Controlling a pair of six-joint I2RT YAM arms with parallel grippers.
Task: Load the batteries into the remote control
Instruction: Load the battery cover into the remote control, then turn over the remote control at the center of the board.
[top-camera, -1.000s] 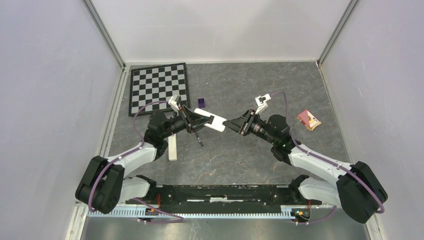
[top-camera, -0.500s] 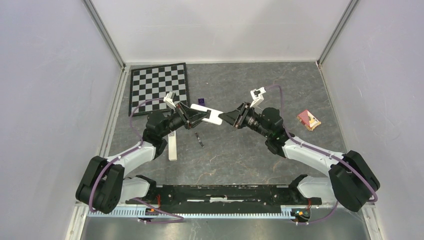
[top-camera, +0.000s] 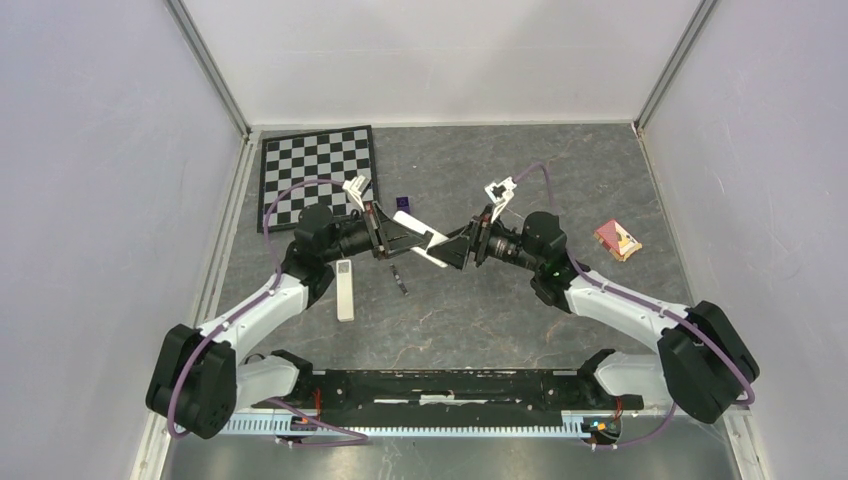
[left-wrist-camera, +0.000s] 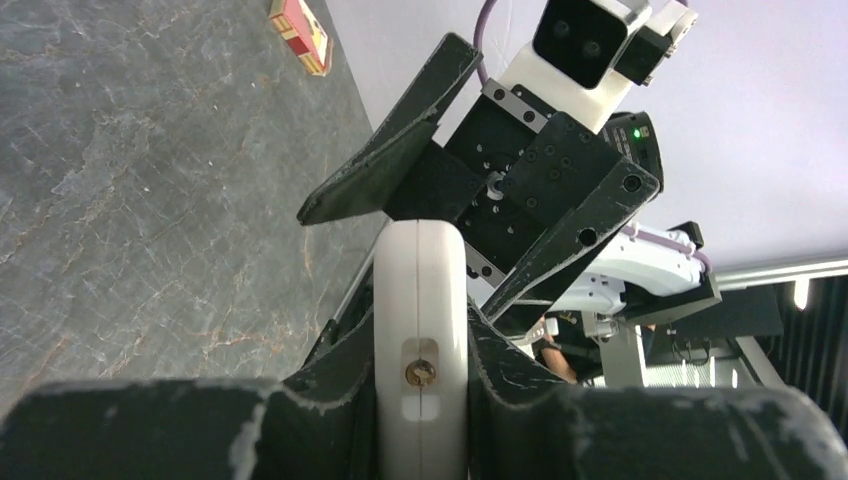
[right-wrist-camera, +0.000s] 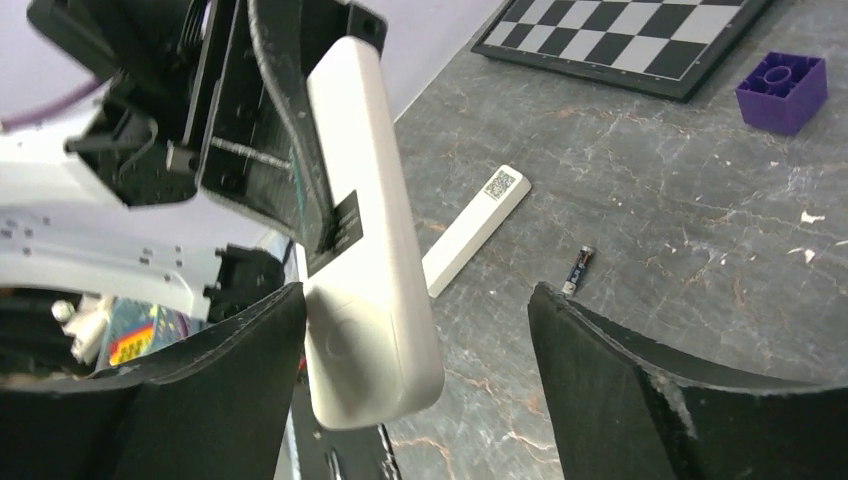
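- Remote control (right-wrist-camera: 368, 170): held clear of the table (right-wrist-camera: 700, 250), one end clamped in the closed jaws of the left gripper (left-wrist-camera: 418, 340). Its free end points toward the right arm.
- Right gripper (right-wrist-camera: 415, 300): jaws open and set either side of the remote's free end. One pad lies against or just beside it, the other is well apart. No grip made.
- Batteries: one battery lies loose on the table below the remote, untouched. The second is not found in any view, and whether it already sits inside the remote cannot be told.
- A narrow white strip (right-wrist-camera: 475, 232) with a code mark lies on the table below the remote, near that battery. It may be the battery cover; unconfirmed.
- Assessment: loading is incomplete. The battery seen on the table remains to be picked up and seated, with closing up to follow.
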